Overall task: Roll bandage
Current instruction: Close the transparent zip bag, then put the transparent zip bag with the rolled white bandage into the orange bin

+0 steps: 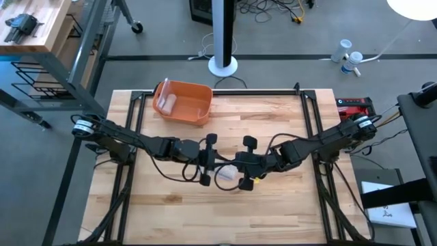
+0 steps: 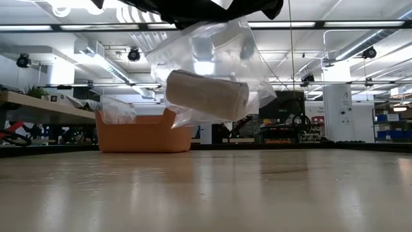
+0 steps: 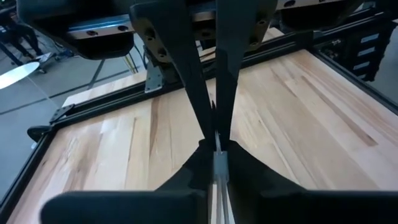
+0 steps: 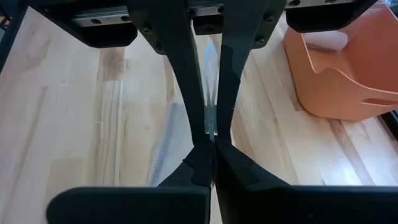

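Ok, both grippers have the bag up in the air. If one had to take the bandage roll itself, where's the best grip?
Grip the roll across its round middle, through the plastic, coming from below or the side. It hangs lying sideways in the bottom of the clear bag, clear of the table. From above, the left gripper and right gripper, both shut on the bag's top edge, block the way.

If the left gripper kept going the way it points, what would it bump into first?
Most likely the right gripper. From above, the left gripper points across the table at it, with only the bag they both pinch between them. Heights are hard to judge.
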Controlling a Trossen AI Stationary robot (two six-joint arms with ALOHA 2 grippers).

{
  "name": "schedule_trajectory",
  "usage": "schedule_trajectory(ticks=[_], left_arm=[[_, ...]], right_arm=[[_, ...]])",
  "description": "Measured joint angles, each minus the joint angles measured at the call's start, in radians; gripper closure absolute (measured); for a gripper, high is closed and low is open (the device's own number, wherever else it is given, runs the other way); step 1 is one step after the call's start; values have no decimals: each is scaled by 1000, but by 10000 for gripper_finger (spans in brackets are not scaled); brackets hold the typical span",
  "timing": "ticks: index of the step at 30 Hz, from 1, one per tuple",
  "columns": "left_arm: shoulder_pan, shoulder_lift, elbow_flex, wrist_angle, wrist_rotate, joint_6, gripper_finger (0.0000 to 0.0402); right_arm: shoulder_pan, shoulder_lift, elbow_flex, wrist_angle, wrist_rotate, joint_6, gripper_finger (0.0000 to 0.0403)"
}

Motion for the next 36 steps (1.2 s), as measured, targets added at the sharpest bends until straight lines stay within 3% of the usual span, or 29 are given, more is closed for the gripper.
schedule_trajectory(ticks=[12, 17, 25, 36], left_arm=[[-1, -20, 4, -57, -15, 0, 388], [-1, -33, 1, -165, -19, -2, 372], [-3, -94, 7, -323, -18, -32, 390], [-3, -168, -4, -525, -12, -111, 367]], right_arm=[[24, -25, 12, -77, 2, 3, 403], [42, -57, 12, -156, -11, 1, 403], [70, -129, 12, -217, -8, 1, 403], [80, -220, 15, -270, -12, 53, 403]])
